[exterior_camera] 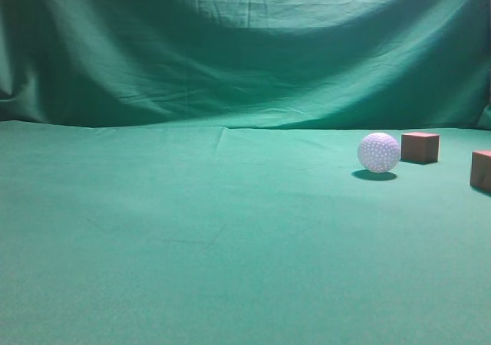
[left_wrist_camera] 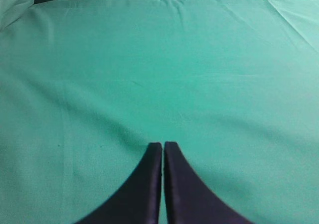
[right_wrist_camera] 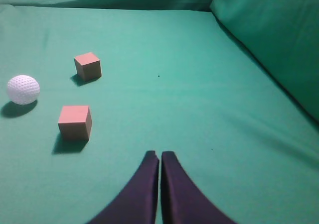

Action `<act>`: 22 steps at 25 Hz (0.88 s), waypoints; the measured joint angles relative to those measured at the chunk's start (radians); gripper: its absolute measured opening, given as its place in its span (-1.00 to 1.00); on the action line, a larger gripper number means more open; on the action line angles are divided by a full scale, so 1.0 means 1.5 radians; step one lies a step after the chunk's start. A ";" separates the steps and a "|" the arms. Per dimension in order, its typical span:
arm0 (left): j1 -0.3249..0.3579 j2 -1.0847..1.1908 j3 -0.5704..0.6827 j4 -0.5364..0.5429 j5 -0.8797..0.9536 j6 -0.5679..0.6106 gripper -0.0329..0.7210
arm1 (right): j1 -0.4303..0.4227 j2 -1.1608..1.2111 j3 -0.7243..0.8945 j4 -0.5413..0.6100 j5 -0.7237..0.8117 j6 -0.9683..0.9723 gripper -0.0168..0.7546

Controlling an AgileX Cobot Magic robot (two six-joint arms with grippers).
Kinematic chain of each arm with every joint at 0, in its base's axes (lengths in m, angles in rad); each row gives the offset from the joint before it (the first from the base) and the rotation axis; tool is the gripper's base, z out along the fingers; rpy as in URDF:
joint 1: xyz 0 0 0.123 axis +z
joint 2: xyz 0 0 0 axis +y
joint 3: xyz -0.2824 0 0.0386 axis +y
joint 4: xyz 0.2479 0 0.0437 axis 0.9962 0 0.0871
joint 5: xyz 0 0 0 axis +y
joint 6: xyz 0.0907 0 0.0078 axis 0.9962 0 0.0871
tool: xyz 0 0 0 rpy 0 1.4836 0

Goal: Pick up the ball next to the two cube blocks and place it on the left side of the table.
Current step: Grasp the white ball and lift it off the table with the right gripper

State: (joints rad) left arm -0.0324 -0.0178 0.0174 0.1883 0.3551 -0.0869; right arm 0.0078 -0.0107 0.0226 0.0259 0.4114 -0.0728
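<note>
The left gripper [left_wrist_camera: 163,145] was closed, its two dark fingers pressed together with only a thin seam between them, and held nothing. It hovered over bare green cloth of the table [left_wrist_camera: 159,74]; no object lay ahead of it.

The right gripper [right_wrist_camera: 160,155] was likewise closed and empty, fingertips meeting. Ahead of it and to its left sat the two cube blocks: the nearer cube [right_wrist_camera: 75,122] lay forward-left of the fingertips, and the farther cube [right_wrist_camera: 88,66] stood beyond it, apart from it. The ball [right_wrist_camera: 23,89] rested on the cloth further left of both cubes, roughly between them in depth, touching neither.

In the exterior view, the ball [exterior_camera: 379,152] sat just beside one cube [exterior_camera: 420,146], with the other cube [exterior_camera: 482,169] at the right edge. Neither arm was visible there.
</note>
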 joint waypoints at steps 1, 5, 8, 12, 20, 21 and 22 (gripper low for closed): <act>0.000 0.000 0.000 0.000 0.000 0.000 -0.91 | 0.000 0.000 0.000 0.000 0.000 0.000 -0.96; 0.000 0.000 0.000 0.000 0.000 0.000 -0.91 | 0.000 0.000 0.000 0.000 0.000 0.000 -0.96; 0.000 0.000 0.000 0.000 0.000 0.000 -0.91 | 0.000 0.000 0.000 0.000 0.000 0.000 -0.96; 0.000 0.000 0.000 0.000 0.000 0.000 -0.91 | 0.000 0.000 0.000 0.000 0.000 0.000 -0.96; 0.000 0.000 0.000 0.000 0.000 0.000 -0.91 | 0.000 0.000 0.000 -0.004 -0.001 -0.001 -0.96; 0.000 0.000 0.000 0.000 0.000 0.000 -0.91 | 0.000 0.000 0.000 -0.015 -0.001 -0.001 -0.96; 0.000 0.000 0.000 0.000 0.000 0.000 -0.91 | 0.000 0.000 0.000 -0.028 -0.003 -0.001 -0.96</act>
State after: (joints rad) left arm -0.0324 -0.0178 0.0174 0.1883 0.3551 -0.0869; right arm 0.0078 -0.0107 0.0226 -0.0164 0.4072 -0.0748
